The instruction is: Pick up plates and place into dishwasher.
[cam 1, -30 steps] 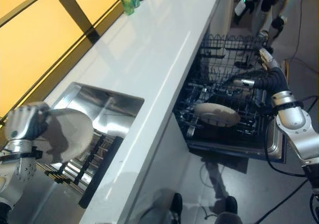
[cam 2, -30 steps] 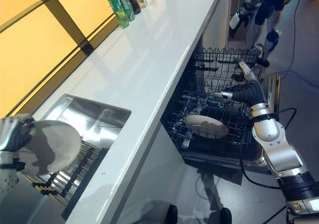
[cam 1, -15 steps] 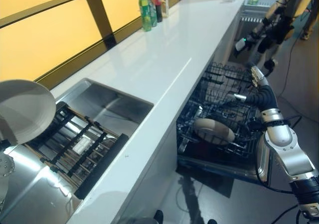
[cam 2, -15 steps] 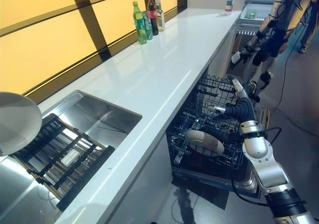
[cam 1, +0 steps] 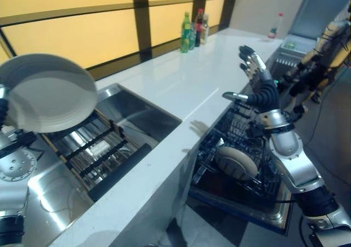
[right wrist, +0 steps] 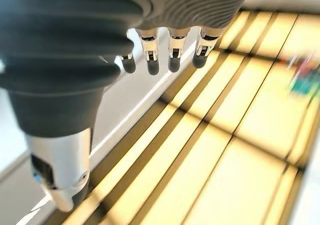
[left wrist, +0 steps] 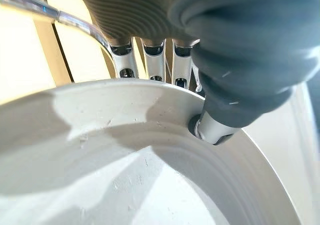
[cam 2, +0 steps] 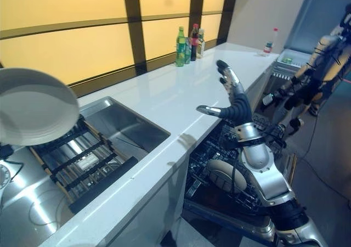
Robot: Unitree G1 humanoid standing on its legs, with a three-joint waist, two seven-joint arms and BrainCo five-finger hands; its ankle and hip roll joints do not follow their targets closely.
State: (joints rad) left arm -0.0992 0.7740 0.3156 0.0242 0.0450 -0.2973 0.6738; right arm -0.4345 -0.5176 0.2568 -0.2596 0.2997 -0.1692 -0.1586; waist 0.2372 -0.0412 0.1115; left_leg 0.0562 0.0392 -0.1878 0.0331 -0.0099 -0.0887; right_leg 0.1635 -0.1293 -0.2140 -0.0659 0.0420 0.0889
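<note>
While the left hand (left wrist: 215,110) pinches a pale plate (cam 1: 48,92) by its rim, thumb on the inner face and fingers (left wrist: 152,60) behind the edge, the plate is lifted clear at the far left, tilted so its ridged hollow faces the head cameras. Below and just right of it lies a steel sink (cam 1: 137,112) let into the white counter (cam 1: 197,82). A black slatted rack (cam 1: 93,148) sits across the near part of the sink.

Farther along the counter, by the yellow window panels (cam 1: 82,35), stands a cluster of bottles (cam 1: 193,30), green ones among them, with a lone small bottle (cam 1: 274,26) well apart toward the far end.

Right of the counter's front edge the dishwasher (cam 1: 263,211) is open, its dark wire basket (cam 1: 236,142) pulled out. A second plate (cam 1: 236,163) rests in that basket, leaning among the tines.

Above the basket and near the counter's edge, the right hand (cam 1: 253,82) is raised and empty, fingers straight and spread, thumb held out to the side. Its wrist view shows the fingertips (right wrist: 152,65) in a row with nothing between them and the thumb.

Another robot (cam 1: 321,55) stands at the far right.
</note>
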